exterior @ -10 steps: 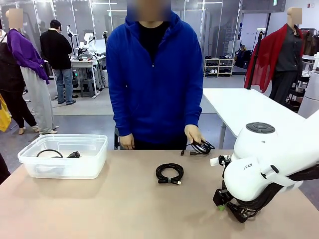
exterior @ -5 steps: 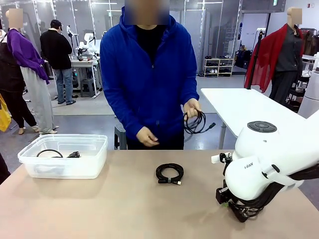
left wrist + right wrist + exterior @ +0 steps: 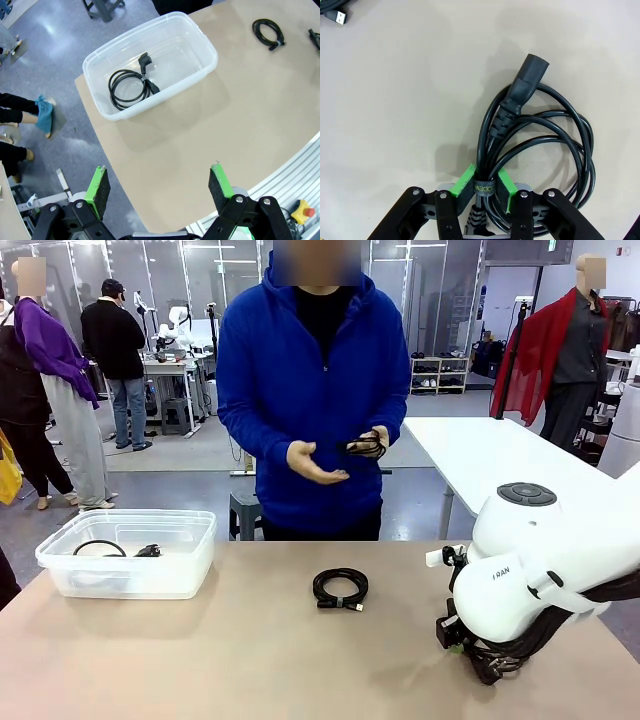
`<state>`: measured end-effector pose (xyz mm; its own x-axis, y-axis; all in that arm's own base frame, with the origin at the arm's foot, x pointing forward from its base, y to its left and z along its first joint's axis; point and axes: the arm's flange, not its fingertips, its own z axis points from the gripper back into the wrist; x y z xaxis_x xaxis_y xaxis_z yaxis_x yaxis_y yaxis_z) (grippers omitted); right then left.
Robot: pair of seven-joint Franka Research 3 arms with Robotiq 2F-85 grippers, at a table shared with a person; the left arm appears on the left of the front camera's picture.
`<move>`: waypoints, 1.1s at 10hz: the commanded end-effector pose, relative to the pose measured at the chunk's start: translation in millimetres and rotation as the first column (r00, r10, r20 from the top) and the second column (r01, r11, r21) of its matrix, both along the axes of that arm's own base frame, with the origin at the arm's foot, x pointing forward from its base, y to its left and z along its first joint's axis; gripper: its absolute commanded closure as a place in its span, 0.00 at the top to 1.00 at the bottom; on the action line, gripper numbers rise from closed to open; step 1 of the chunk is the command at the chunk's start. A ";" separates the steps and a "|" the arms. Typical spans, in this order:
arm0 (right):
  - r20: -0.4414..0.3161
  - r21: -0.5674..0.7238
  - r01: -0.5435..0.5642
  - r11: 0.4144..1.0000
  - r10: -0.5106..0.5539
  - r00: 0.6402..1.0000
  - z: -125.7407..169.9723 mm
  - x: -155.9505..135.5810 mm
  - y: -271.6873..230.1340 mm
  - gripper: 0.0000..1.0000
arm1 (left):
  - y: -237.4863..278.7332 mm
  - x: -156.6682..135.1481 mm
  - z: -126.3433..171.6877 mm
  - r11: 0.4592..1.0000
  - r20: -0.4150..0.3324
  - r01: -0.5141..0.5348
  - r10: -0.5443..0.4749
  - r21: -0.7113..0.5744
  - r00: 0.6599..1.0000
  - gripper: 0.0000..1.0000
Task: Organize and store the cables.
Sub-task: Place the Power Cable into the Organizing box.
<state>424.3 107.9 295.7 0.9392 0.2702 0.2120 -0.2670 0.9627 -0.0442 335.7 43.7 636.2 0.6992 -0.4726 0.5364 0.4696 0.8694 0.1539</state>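
At the frame's bottom, the right end effector (image 3: pixel 479 187) has just pinched the thick black coiled power cord (image 3: pixel 540 135), seemingly ready for lifting.

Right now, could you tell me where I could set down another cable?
Bare table runs between the clear bin and the small coil, and along the near edge. The bin holds one stored cable, with room beside it. The right side is crowded: the right gripper is shut on the power cord.
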 end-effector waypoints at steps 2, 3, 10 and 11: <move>0.009 -0.014 0.030 0.999 -0.030 1.000 -16.8 -46.6 -1.5 0.01 | 0.6 -1.1 -0.6 1.000 0.002 0.007 -0.007 0.002 1.000 1.00; -0.001 -0.010 0.022 1.000 -0.022 1.000 -6.5 -46.5 0.0 0.00 | 0.6 -1.1 -0.6 1.000 0.002 0.007 -0.007 0.002 1.000 1.00; 0.029 0.029 0.041 0.999 -0.042 0.999 99.2 -40.5 29.8 0.07 | 0.6 -1.1 -0.6 1.000 0.002 0.007 -0.007 0.002 1.000 1.00; 0.021 0.030 0.053 0.998 -0.053 0.998 111.8 -39.3 42.9 0.07 | 0.6 -1.1 -0.6 1.000 0.002 0.007 -0.007 0.002 1.000 1.00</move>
<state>387.8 136.9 398.6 0.9340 0.2585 0.2466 -0.2572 0.9656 -0.0378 335.7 43.6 636.2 0.6992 -0.4727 0.5364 0.4697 0.8693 0.1539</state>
